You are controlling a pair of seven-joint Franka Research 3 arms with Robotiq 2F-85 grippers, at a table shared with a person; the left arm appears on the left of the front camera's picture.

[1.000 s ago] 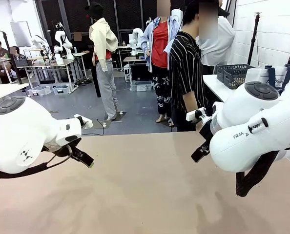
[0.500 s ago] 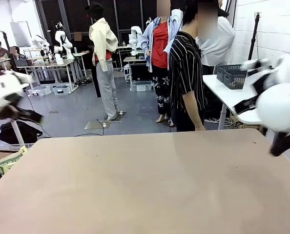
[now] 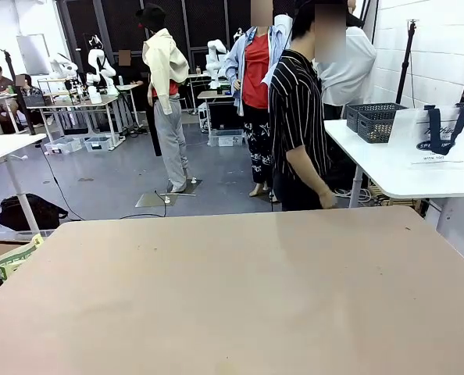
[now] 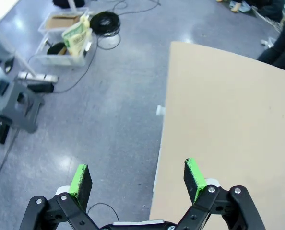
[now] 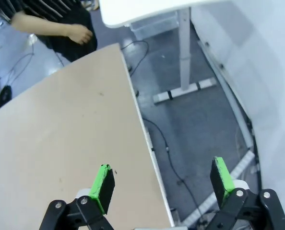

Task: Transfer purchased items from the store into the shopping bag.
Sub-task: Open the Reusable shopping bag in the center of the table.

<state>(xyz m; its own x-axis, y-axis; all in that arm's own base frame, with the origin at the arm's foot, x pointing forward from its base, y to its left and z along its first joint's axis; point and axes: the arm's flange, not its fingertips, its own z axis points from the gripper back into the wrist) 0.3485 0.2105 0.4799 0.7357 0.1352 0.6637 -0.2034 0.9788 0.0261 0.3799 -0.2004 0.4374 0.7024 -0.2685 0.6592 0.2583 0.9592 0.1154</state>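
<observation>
— Across the front of the workshop, what does the robot have before it?

— A wide tan table [image 3: 232, 289] with a plain matte top, standing on a grey floor [image 3: 107, 176]. One person [image 3: 296, 117] in a black striped shirt stands at its far edge, one hand [image 3: 326, 201] hanging just above the rim.

— And the containers?

— Both sit on a white side table [image 3: 388, 176] at the far right, close beside the tan one. The dark grey lattice basket [image 3: 376, 121] is at its back left. Whether that is one basket or two set together, I cannot tell, nor what lies inside. Just beside it, to the right, one shopping bag [image 3: 435, 141] stands upright, translucent white with navy straps.

— The pincers?

— There are two. The left gripper [image 4: 136, 178] hangs over the table's left edge, one green pad above the floor and the other above the tabletop, jaws spread wide with nothing between them. The right gripper [image 5: 161, 182] hangs over the right edge the same way, jaws wide and holding nothing.

— Anything on the floor?

— In the left wrist view there is a clear plastic bin [image 4: 61, 36] with a green and yellow packet sticking out, and one coil of black cable [image 4: 106, 21] next to it.
</observation>
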